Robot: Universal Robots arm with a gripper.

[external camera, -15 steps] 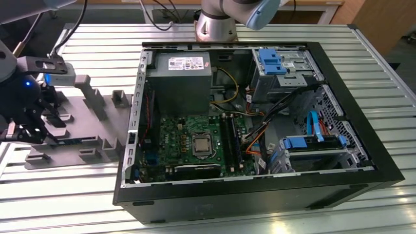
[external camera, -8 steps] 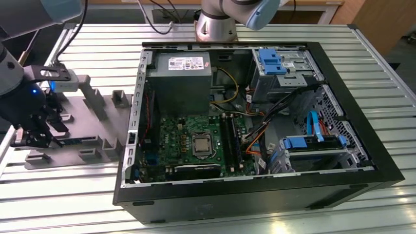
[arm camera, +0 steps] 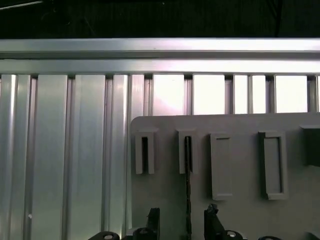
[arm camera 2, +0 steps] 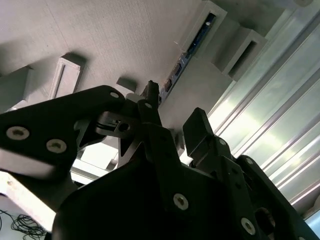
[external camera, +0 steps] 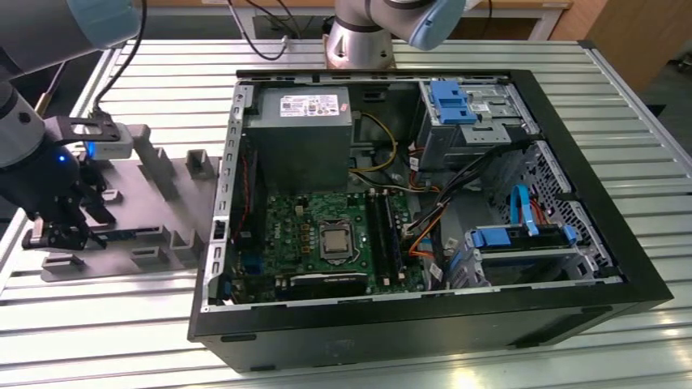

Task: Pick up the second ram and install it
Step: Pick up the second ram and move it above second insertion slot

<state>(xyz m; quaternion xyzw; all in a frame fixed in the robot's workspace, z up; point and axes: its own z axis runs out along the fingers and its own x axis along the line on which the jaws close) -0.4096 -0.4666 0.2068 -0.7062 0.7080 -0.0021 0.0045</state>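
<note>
The second ram (arm camera: 188,186) stands on edge in the slotted holders of a grey fixture plate (arm camera: 240,215), seen as a thin dark strip in the first wrist view. In the second wrist view the ram (arm camera 2: 186,54) shows blue-green along its edge. My gripper (arm camera: 182,216) is low over the plate and open, one black finger (arm camera: 152,218) on each side of the stick, with a gap to both. In the exterior view my gripper (external camera: 63,233) hangs at the left end of the plate, over the ram (external camera: 117,236). The motherboard's black slots (external camera: 381,235) lie inside the open case.
The open black computer case (external camera: 605,267) fills the table's middle, with a grey power supply (external camera: 297,134), blue drive brackets (external camera: 449,101) and loose cables (external camera: 433,227). Raised grey blocks (external camera: 162,170) stand on the fixture plate. The table top is ribbed aluminium (arm camera: 65,150).
</note>
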